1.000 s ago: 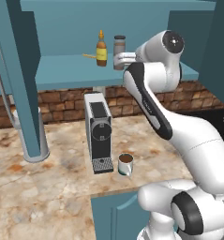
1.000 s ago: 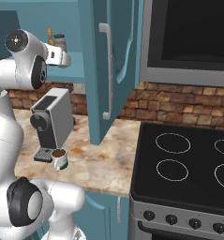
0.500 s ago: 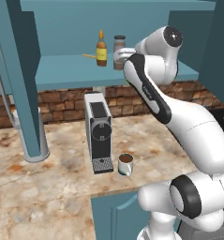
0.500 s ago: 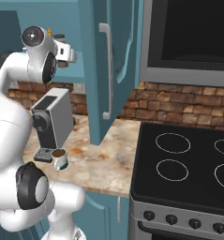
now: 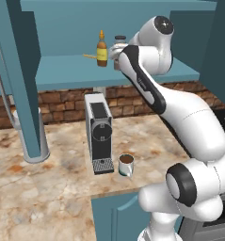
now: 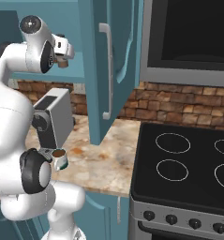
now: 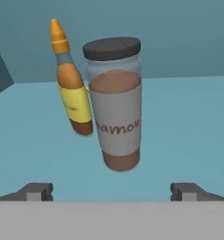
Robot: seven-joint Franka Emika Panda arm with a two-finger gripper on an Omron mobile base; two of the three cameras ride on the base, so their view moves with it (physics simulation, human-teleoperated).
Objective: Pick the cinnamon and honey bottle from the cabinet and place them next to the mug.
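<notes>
While our arm reaches up to the cabinet [image 5: 62, 77] shelf, our gripper [image 7: 112, 191] stands spread before the cinnamon [image 7: 115, 105].

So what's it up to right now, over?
End effector open, facing cinnamon on cabinet shelf. Honey bottle close beside it. Nothing held. Mug waits below.

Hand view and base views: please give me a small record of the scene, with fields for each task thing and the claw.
cinnamon: jar upright on the cabinet shelf, centred ahead of the claw
honey bottle: on the shelf beside the jar, farther back
cabinet: open, both items inside
mug: on the counter by the coffee machine
claw: open, not touching anything
</notes>
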